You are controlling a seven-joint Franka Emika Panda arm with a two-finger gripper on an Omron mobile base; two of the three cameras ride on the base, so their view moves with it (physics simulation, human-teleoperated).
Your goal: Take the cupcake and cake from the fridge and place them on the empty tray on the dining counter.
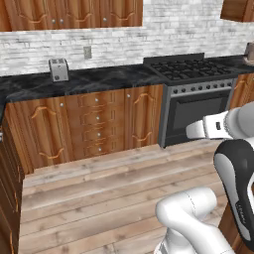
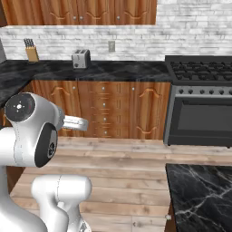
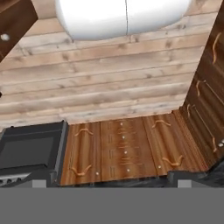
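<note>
Right base view is showing a corner of the black white-veined marble dining counter (image 2: 201,195) sitting at lower right, across the plank floor (image 2: 131,158) from the wooden wall cabinets (image 2: 104,108) and black oven (image 2: 201,115). The jaws are standing wide.
</note>
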